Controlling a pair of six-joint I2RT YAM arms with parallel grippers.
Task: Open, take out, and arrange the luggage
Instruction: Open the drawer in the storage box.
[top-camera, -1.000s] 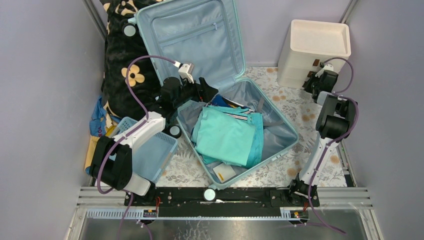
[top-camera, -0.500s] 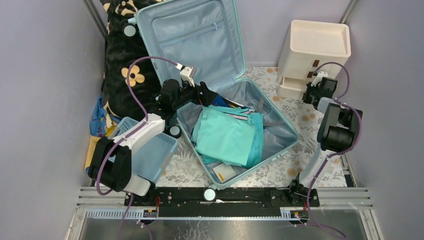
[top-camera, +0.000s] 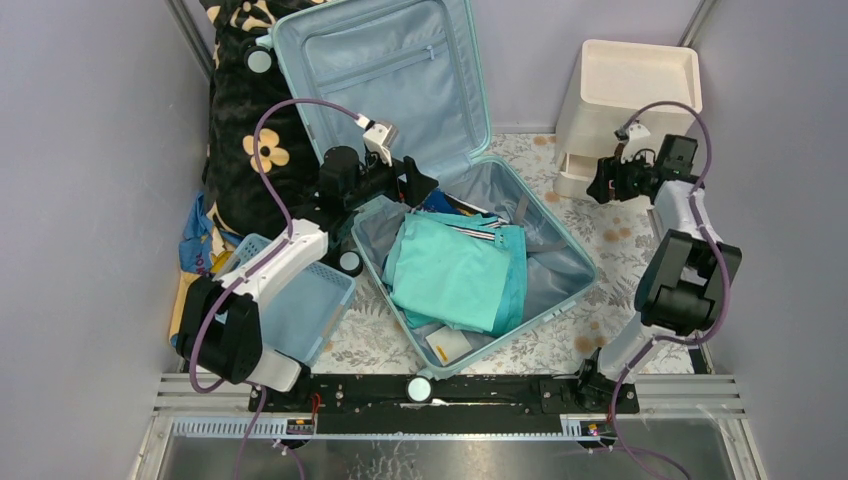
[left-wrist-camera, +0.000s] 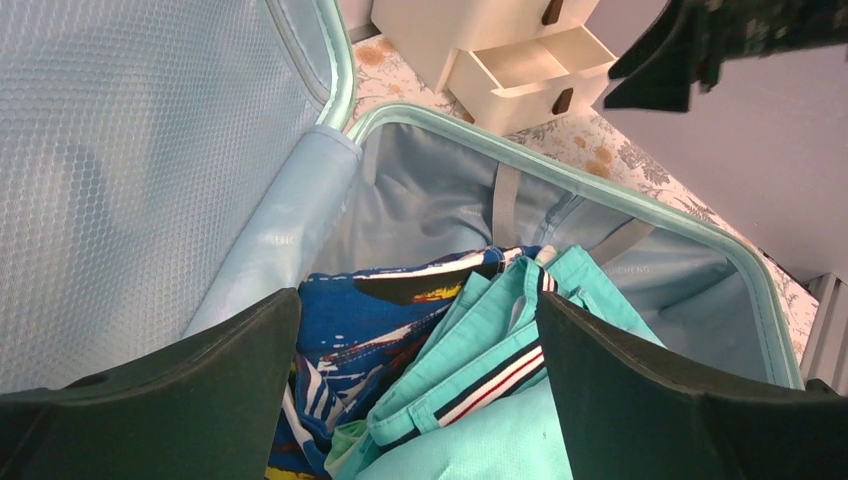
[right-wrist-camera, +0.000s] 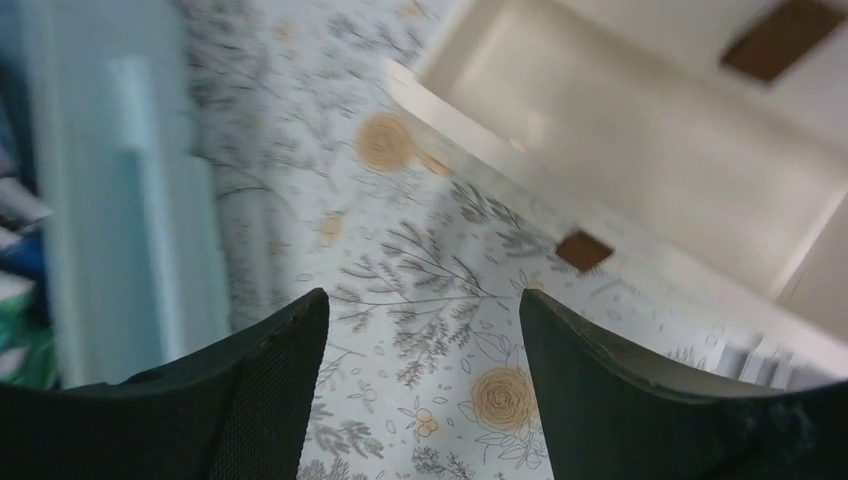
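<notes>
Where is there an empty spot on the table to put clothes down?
Bare flowery table lies between the luggage and the drawer unit, and in front of the luggage by the rail. The left is crowded: basket, black blanket, left arm.

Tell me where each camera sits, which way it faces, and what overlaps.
Top external: above and behind the bases, looking down at the open suitcase and drawer unit; both arms show.
Left wrist: over the suitcase, looking between the left gripper's open fingers at teal clothes.
Right wrist: blurred, looking down between the right gripper's open fingers at the floral tablecloth.
Shared: both wrist views catch the unit's open drawer.
</notes>
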